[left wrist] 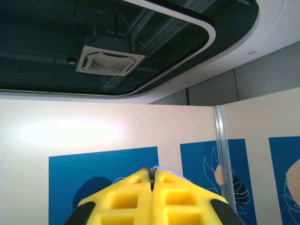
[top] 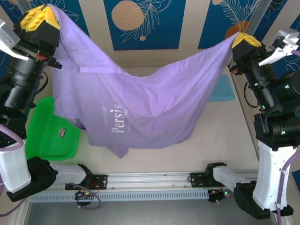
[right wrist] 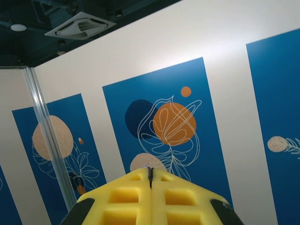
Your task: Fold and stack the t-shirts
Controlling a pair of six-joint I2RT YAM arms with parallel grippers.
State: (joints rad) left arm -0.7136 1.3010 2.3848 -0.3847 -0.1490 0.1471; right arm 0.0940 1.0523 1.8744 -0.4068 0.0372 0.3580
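Left claw (top: 44, 14) and right claw (top: 241, 40) are each pinched shut on an edge of your lavender t-shirt (top: 140, 103). It hangs spread between them above the counter (top: 220, 145), sagging mid-span to the right of the green tray (top: 47, 136). The light-blue t-shirt (top: 222, 89) lies far right, probably folded, partly hidden.

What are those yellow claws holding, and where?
The purple t-shirt, pinched at its two raised ends: one by the left end effector, one by the right end effector.
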